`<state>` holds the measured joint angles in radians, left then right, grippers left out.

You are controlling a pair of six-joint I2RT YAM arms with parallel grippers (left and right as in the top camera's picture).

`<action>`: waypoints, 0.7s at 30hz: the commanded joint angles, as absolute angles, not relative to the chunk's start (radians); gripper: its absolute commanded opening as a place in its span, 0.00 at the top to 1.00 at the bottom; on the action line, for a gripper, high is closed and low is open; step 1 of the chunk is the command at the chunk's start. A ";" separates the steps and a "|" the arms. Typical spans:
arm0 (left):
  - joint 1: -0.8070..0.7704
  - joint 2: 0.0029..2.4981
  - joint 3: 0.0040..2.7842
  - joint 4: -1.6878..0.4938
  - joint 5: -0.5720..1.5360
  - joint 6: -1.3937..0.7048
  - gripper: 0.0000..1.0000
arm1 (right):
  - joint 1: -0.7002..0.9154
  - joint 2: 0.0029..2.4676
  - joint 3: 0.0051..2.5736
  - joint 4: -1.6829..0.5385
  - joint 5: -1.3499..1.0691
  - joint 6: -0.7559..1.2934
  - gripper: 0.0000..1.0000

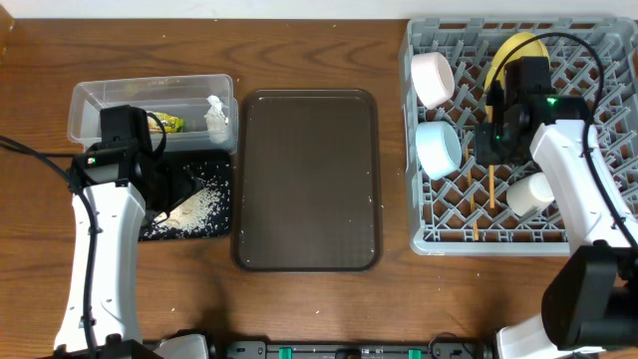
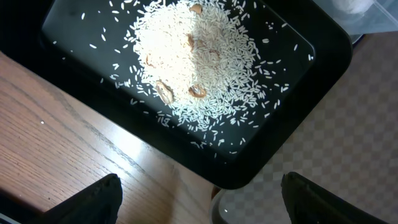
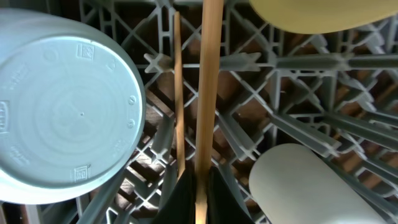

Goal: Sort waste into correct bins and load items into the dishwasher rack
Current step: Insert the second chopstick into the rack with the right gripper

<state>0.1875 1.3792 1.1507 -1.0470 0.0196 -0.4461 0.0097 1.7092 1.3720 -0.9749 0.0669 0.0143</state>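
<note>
The grey dishwasher rack holds a white bowl, a light blue bowl, a yellow plate and a white cup. My right gripper is shut on a wooden chopstick over the rack lattice. A second chopstick lies beside it. My left gripper is open and empty above the black tray, which holds a pile of rice. The clear tub holds the green-and-yellow wrapper and the white tissue.
A large dark brown serving tray lies in the middle of the wooden table, between the bins and the rack. In the right wrist view the blue bowl is left of the chopstick and the cup is to its right.
</note>
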 commanded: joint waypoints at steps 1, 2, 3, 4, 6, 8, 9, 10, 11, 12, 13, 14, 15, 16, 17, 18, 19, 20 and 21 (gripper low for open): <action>0.191 1.378 1.147 -1.050 0.014 -0.455 0.15 | 0.001 1.713 1.369 -0.961 0.062 -0.009 0.87; 0.191 1.378 1.147 -1.050 0.015 -0.455 0.12 | 0.001 1.713 1.369 -0.960 0.057 -0.009 0.80; 0.191 1.378 1.147 -1.050 0.014 -0.454 0.11 | 0.001 1.711 1.371 -0.961 0.042 -0.009 0.67; 0.191 1.378 1.147 -1.049 0.015 -0.445 0.10 | 0.001 1.711 1.373 -0.961 0.019 -0.008 0.53; 0.189 1.378 1.147 -1.037 0.016 -0.411 0.09 | -0.001 1.704 1.374 -0.957 -0.031 -0.004 0.36; 0.175 1.378 1.147 -1.020 0.031 -0.358 0.09 | -0.006 1.690 1.375 -0.942 -0.081 0.004 0.33; 0.164 1.378 1.147 -1.007 0.062 -0.316 0.09 | -0.009 1.681 1.375 -0.933 -0.104 0.007 0.32; 0.152 1.378 1.147 -0.993 0.091 -0.281 0.08 | -0.013 1.670 1.375 -0.920 -0.133 0.007 0.30; 0.134 1.378 1.147 -0.976 0.119 -0.246 0.08 | -0.018 1.658 1.375 -0.902 -0.168 0.006 0.27; 0.118 1.378 1.147 -0.962 0.136 -0.220 0.08 | -0.020 1.647 1.375 -0.883 -0.201 0.006 0.22; 0.102 1.378 1.147 -0.947 0.148 -0.199 0.07 | -0.021 1.636 1.375 -0.863 -0.227 0.006 0.18; 0.081 1.378 1.147 -0.933 0.150 -0.184 0.07 | -0.021 1.625 1.375 -0.843 -0.250 0.005 0.15; 0.062 1.378 1.147 -0.928 0.150 -0.166 0.06 | -0.021 1.617 1.375 -0.828 -0.266 -0.001 0.14; 0.045 1.378 1.147 -0.926 0.150 -0.147 0.05 | -0.020 1.607 1.375 -0.822 -0.276 -0.014 0.13; 0.030 1.378 1.147 -0.927 0.150 -0.129 0.04 | -0.019 1.600 1.375 -0.827 -0.278 -0.023 0.12; 0.015 1.378 1.147 -0.937 0.150 -0.113 0.03 | -0.019 1.593 1.375 -0.840 -0.278 -0.024 0.09; 0.003 1.378 1.147 -0.956 0.150 -0.104 0.03 | -0.020 1.585 1.375 -0.860 -0.278 -0.023 0.07; -0.003 1.378 1.147 -0.978 0.150 -0.105 0.03 | -0.022 1.575 1.375 -0.883 -0.278 -0.020 0.03; -0.004 1.378 1.147 -1.004 0.150 -0.106 0.03 | -0.025 1.567 1.374 -0.898 -0.275 -0.010 0.01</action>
